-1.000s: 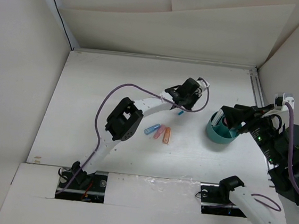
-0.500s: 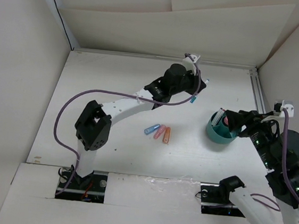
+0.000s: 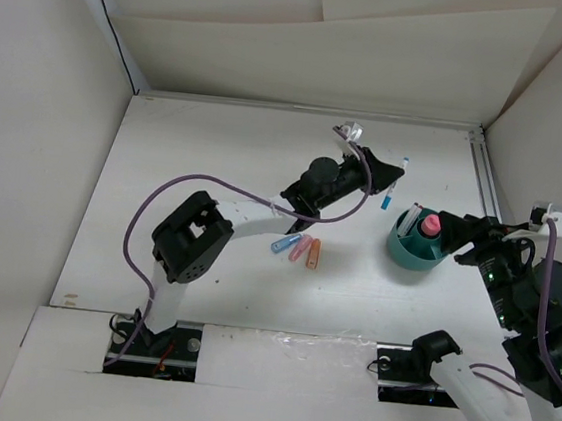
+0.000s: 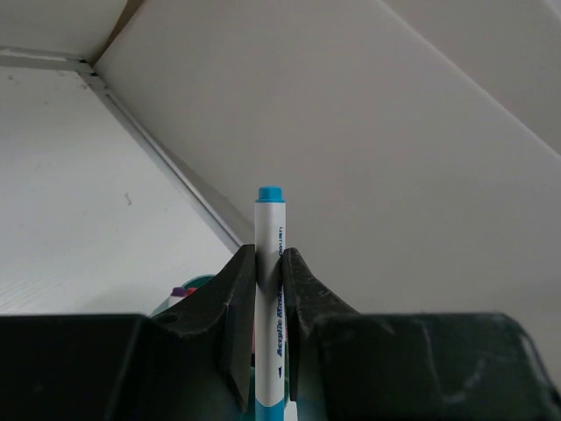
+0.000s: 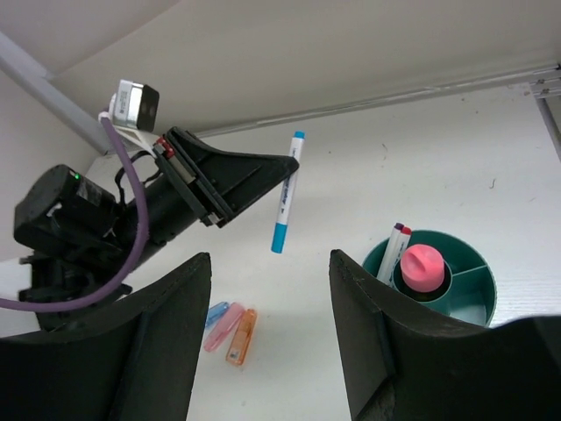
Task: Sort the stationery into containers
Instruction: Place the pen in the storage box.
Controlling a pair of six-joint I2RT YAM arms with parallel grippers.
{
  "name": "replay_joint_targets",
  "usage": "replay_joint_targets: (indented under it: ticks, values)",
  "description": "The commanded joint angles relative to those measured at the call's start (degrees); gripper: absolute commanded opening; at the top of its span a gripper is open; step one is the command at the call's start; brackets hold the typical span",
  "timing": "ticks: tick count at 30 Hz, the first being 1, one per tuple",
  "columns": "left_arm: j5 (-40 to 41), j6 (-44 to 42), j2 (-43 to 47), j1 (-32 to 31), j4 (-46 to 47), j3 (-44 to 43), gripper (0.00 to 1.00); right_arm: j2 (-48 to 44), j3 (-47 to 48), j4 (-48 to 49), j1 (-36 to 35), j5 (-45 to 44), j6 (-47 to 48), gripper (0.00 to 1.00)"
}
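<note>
My left gripper (image 3: 396, 172) is shut on a thin white pen with blue ends (image 3: 394, 184), held in the air just left of and above the round teal cup (image 3: 398, 249). The pen stands between the jaws in the left wrist view (image 4: 269, 254). The cup (image 5: 478, 285) holds a pink-capped glue stick (image 5: 422, 267) in its middle and two white pens (image 5: 393, 253). My right gripper (image 3: 456, 237) is open and empty, just right of the cup. Blue (image 3: 285, 243), pink (image 3: 300, 248) and orange (image 3: 314, 254) markers lie together on the table.
White walls close in the table at the back and sides. A metal rail (image 3: 486, 177) runs along the right edge. The left arm's purple cable (image 3: 214, 178) loops over the table's middle.
My left gripper has lifted the blue-tipped pen and swung it right toward the cup. My right gripper has drawn back from the cup, leaving the glue stick standing in it.
</note>
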State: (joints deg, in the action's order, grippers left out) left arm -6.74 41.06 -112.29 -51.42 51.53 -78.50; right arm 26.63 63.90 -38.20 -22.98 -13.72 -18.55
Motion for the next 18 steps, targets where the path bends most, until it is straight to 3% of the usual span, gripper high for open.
replay_joint_targets:
  ticks: [1,8,18]
  values:
    - [0.7,3.0,-3.8,-1.8,12.7,-3.4,0.0,-0.5,0.0,0.9,-0.6,-1.5,-0.7,0.61]
    - [-0.6,3.7,-12.8,-2.4,15.2,-10.8,0.0,-0.5,-0.5,0.9,-0.6,-1.5,-0.7,0.61]
    - [-1.9,3.7,-17.9,-2.4,15.8,-15.5,0.0,-0.4,-3.9,1.5,-0.6,-0.9,-0.7,0.61]
